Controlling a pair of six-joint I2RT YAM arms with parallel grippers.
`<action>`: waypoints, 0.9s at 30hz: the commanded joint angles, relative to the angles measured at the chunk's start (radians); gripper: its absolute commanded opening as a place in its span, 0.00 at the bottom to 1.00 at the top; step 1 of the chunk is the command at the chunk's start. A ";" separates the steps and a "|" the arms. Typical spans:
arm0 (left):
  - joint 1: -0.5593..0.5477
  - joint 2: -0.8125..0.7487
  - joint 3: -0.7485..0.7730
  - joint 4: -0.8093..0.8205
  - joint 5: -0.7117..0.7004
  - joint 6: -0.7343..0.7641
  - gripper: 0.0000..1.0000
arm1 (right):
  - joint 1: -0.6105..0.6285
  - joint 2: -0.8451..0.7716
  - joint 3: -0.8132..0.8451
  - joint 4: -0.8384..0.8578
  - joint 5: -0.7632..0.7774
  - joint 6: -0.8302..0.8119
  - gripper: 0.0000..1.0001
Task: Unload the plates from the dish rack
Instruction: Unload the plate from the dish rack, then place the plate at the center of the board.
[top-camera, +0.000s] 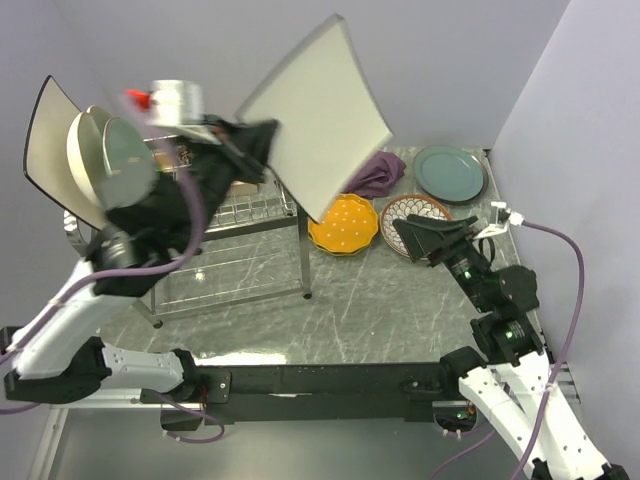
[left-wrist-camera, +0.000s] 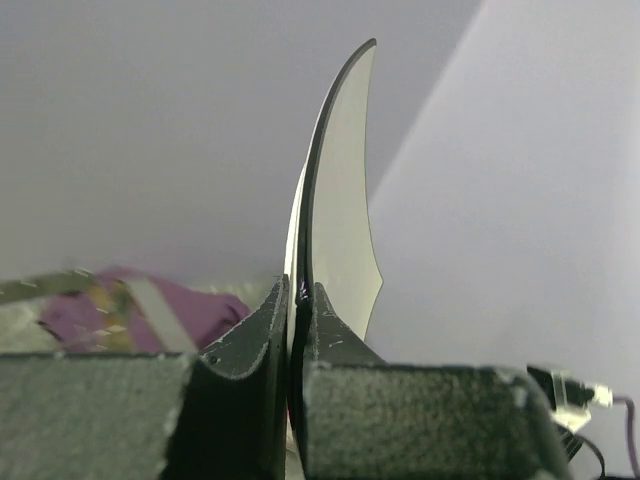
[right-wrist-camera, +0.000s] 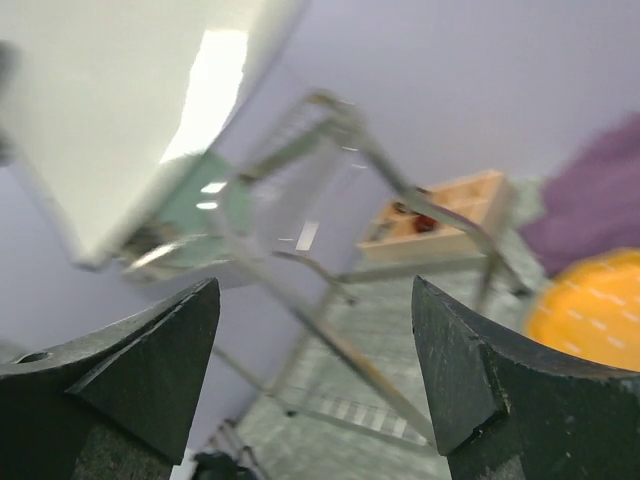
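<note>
Black, grainy fingers (left-wrist-camera: 250, 345) of the left pincer (left-wrist-camera: 298, 295) fill the bottom of its wrist view, clenched on the rim of a white square plate (left-wrist-camera: 342, 210); plate seen edge-on there, standing up out of the fingers, a thin curved sliver with a dark rim line and a smooth glazed face.

From above the white square plate hangs in the air over the right end of the dish rack (top-camera: 262, 208), gripped by the middle of its lower-left edge; face tilted, plate reaching from the pincer up and to the right, far corner pointing to the back wall; corners pointed, sides slightly bowed.

Dish rack: silver wire with tubular legs, on the left half of the counter (top-camera: 350, 300); at its left end a second square plate (top-camera: 42, 135) with dark rim, a cream round plate (top-camera: 84, 150) and a pale green round plate (top-camera: 125, 152) stand on edge, partly hidden by the arm.

Counter grey-green, veined like marble; flat on it, right of the rack: orange scalloped plate (top-camera: 345, 225) with pale dots, brown-patterned plate (top-camera: 425, 206), teal-green plate (top-camera: 450, 173), crumpled purple cloth (top-camera: 378, 172).

Right pincer (right-wrist-camera: 315, 290) released, fingers spread wide with nothing between them; it hovers over the near edge of the brown-patterned plate; its wrist view is blurred, showing rack legs and a wooden box (right-wrist-camera: 440, 215).
</note>
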 joint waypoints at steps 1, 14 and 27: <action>-0.004 0.006 -0.005 0.278 0.211 -0.189 0.01 | 0.007 -0.061 -0.060 0.253 -0.123 0.130 0.84; -0.004 -0.033 -0.275 0.526 0.326 -0.382 0.01 | 0.007 -0.121 -0.178 0.393 0.032 0.365 0.86; -0.004 -0.052 -0.312 0.572 0.246 -0.313 0.01 | 0.007 -0.153 -0.125 0.167 0.092 0.334 0.88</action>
